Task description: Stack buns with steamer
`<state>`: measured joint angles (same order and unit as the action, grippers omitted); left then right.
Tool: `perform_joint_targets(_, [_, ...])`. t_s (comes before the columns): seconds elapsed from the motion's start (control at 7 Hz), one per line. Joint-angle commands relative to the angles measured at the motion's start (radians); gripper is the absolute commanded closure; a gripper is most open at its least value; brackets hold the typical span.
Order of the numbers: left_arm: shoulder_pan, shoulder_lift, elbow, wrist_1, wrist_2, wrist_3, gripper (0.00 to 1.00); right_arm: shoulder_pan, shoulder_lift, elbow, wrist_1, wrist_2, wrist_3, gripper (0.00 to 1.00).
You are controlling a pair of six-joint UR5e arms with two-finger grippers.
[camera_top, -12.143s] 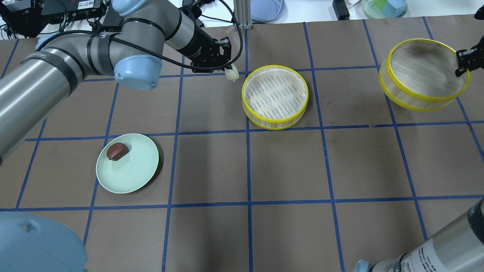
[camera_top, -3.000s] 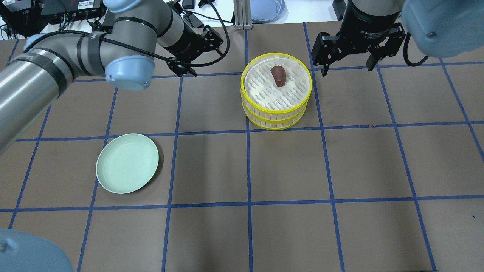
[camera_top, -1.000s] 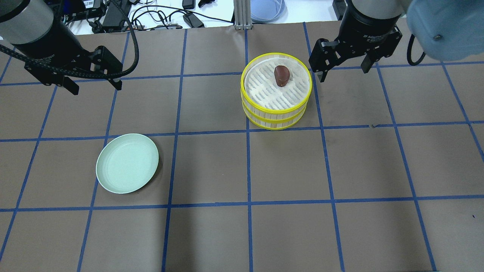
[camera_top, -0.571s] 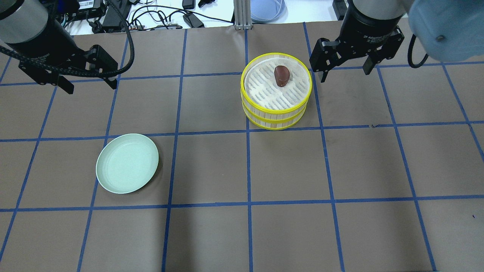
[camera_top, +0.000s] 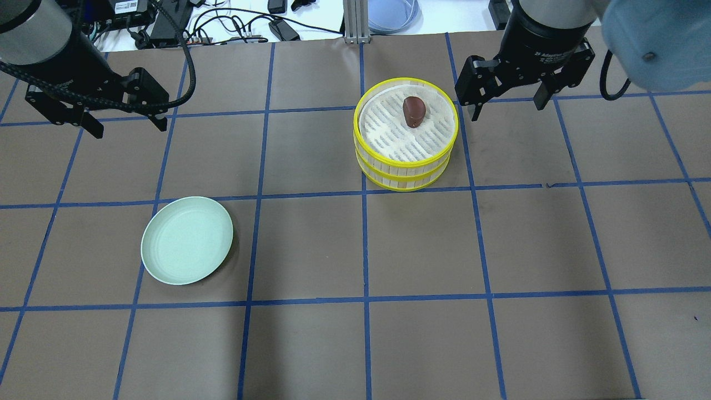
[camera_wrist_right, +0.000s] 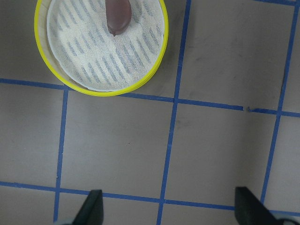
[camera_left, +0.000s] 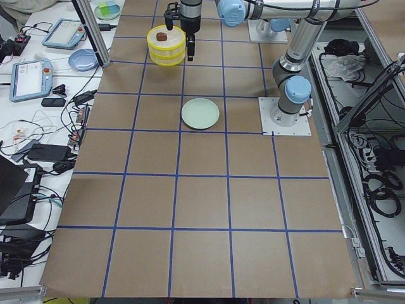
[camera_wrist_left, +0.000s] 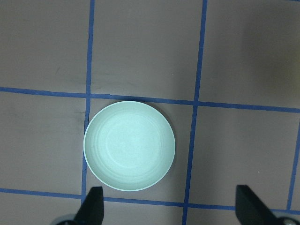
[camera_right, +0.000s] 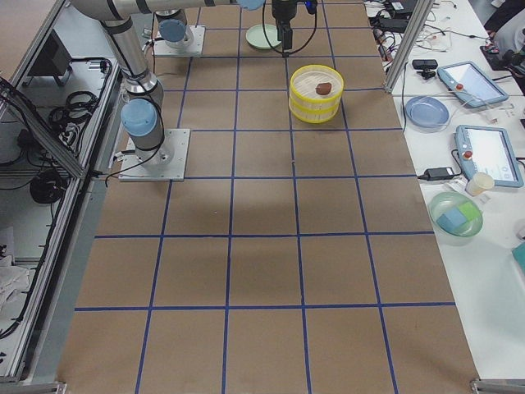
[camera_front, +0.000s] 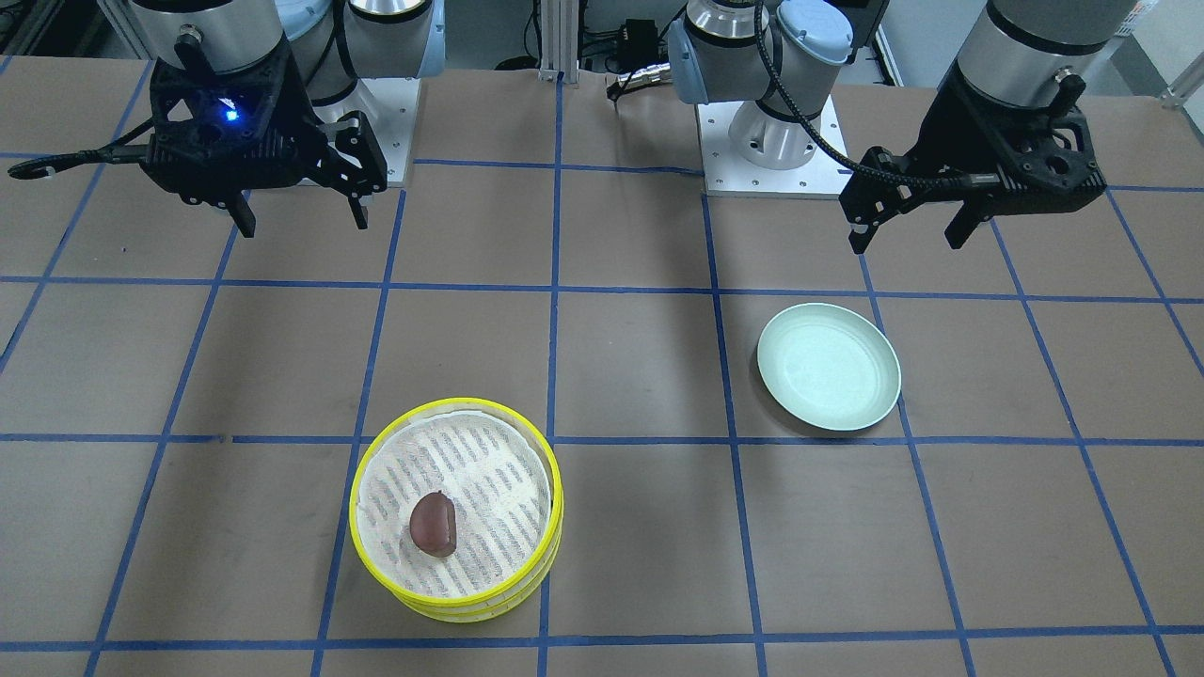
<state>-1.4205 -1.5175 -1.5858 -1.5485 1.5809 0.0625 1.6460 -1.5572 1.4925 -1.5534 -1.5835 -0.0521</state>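
Aloft, left gripper (camera_top: 131, 129) and right gripper (camera_top: 505, 111) gape.

Bright, even overhead light; soft shadows, sharp focus.

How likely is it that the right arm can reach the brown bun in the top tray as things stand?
Probably yes: the right gripper hangs open beside the top tray, where the brown bun lies uncovered; nothing stands between them.
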Motion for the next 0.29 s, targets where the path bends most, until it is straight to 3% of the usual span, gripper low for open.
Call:
perform_joint_targets(0.0, [-0.001,0.02,0.001,0.011,-0.001,-0.003,0.0,-0.002,-0.007,0.0,-0.001,-0.001,0.0,0.0])
perform_joint_targets(0.14, [0.0,0.019,0.001,0.013,0.001,-0.001,0.0,0.0,-0.004,0.002,-0.004,0.002,0.0,0.0])
